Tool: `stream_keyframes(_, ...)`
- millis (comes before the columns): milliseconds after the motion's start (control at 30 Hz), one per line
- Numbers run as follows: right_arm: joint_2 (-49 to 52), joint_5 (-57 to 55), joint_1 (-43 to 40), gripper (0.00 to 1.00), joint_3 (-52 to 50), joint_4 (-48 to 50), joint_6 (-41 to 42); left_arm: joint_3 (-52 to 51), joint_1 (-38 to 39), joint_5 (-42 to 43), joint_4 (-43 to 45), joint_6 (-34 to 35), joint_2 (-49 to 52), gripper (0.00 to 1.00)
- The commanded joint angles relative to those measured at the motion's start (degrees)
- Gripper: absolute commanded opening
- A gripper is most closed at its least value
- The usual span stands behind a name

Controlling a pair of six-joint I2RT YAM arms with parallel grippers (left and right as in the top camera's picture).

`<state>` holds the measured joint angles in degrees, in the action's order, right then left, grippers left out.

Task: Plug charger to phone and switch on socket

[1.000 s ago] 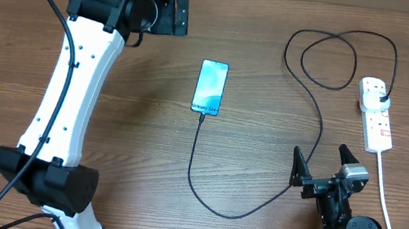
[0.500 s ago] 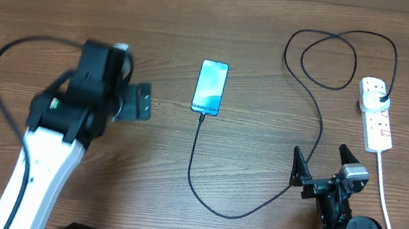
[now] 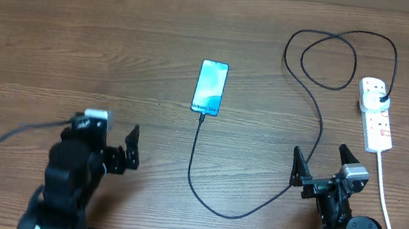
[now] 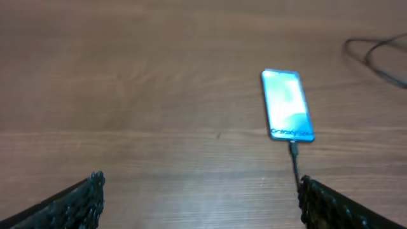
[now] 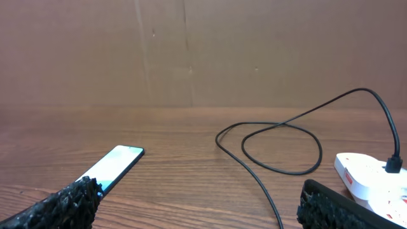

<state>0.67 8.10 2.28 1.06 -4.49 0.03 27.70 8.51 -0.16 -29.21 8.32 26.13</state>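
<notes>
The left jaws and the right jaws sit nearest, closer in than the phone (image 3: 209,88). One is off to the phone's left and the other to its right. Both are wide open and hold nothing.

The charger (image 3: 191,160) starts at the phone's near short edge, where its tip looks pushed in. It bends round closer in than the phone, then passes just beside one finger of the right jaws. I think that is the first danger. If the right jaws go up to the socket (image 3: 375,121), a finger could hook the cable. That could tug the tip out or drag the phone across the surface (image 3: 117,56).

The socket lies well to the phone's right, with the black plug (image 3: 382,97) in its far end. I cannot tell if it is switched on. The red switches (image 3: 384,116) are small, so a wide finger might miss or press the wrong one. The socket looks light, so a sideways push might slide it and not click. Farther than the phone, loose cable loops could catch too.
</notes>
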Motion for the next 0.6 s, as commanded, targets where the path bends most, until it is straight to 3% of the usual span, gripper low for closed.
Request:
stream_keyframes(0,-0.50,-0.55,0.24,1.00,-0.61,0.31,-0.11,-4.37,-0.24,3.02,0.76,-2.29,-4.33,1.00)
stream_keyframes(300,-0.50,-0.55,0.24,1.00,-0.61,0.28,-0.11,-5.79,-0.26,2.69,0.63,-2.08,-5.53,1.00)
stream_keyframes(567,-0.50,-0.55,0.24,1.00,-0.61,0.28,-0.11,-11.45,-1.79,2.08,3.54,-1.25,-13.29,1.00)
